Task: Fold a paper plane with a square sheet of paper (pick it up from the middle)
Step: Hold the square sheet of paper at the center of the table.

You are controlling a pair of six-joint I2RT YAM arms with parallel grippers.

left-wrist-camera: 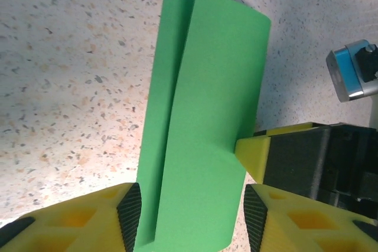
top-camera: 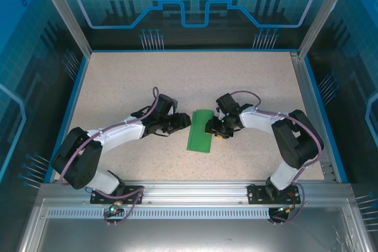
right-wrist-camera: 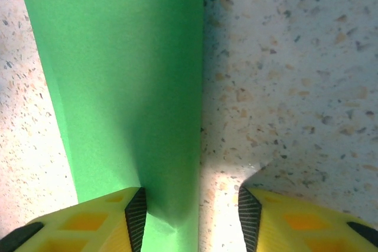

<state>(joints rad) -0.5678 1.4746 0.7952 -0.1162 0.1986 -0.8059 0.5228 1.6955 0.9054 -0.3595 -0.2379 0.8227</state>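
Folded green paper (top-camera: 199, 131) lying flat mid-bench (top-camera: 177, 75), between both tools, long side running near to far. Left tool (left-wrist-camera: 190, 219) sitting at paper's left, fingers spread, nothing between them. Right tool (right-wrist-camera: 190, 216) sitting at paper's right edge, spread too, gripping nothing: one finger (right-wrist-camera: 112, 219) resting on paper, other over bare bench.

I see the square sheet of paper (top-camera: 199, 132) plain bright green, the counter (top-camera: 147, 75) beige with dark speckles, and the left hand (left-wrist-camera: 192, 213) and right hand (right-wrist-camera: 191, 216) yellow with black ribbed pads (left-wrist-camera: 130, 216).
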